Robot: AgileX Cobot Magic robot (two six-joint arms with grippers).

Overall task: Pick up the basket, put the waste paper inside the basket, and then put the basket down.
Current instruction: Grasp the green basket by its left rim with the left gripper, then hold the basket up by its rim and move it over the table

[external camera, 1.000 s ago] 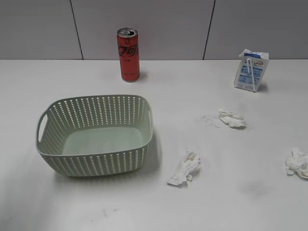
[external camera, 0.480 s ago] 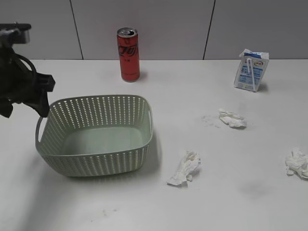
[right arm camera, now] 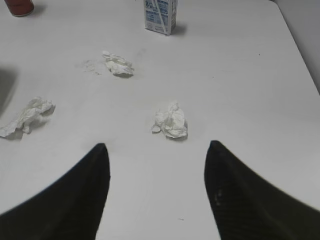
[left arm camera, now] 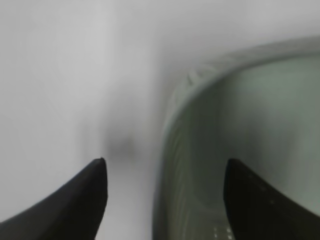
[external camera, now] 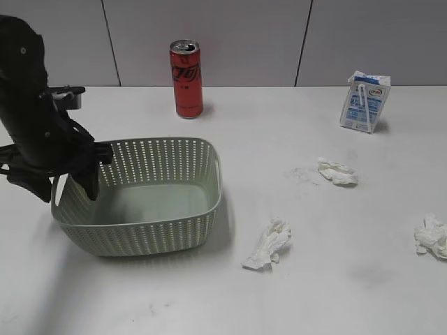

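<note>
The pale green slotted basket (external camera: pixel 183 200) stands on the white table, left of centre. My left gripper (external camera: pixel 68 187) is open and straddles the basket's left end wall, one finger outside and one inside; the blurred rim (left arm camera: pixel 190 100) runs between the fingers (left arm camera: pixel 165 167). Three crumpled white paper wads lie on the table: one in front of the basket's right side (external camera: pixel 269 243), one further back (external camera: pixel 336 172), one at the right edge (external camera: pixel 431 236). My right gripper (right arm camera: pixel 156 147) is open and empty above the table, with a wad (right arm camera: pixel 170 121) just ahead of it; the arm itself is not in the exterior view.
A red drink can (external camera: pixel 186 79) stands behind the basket. A blue-and-white carton (external camera: pixel 364 102) stands at the back right, also in the right wrist view (right arm camera: pixel 160 15). The other two wads show in the right wrist view (right arm camera: pixel 118 64) (right arm camera: pixel 27 115).
My left arm has come in from the left and lowered, so the open gripper now sits over the basket's left end wall. The basket and paper wads have not moved.
</note>
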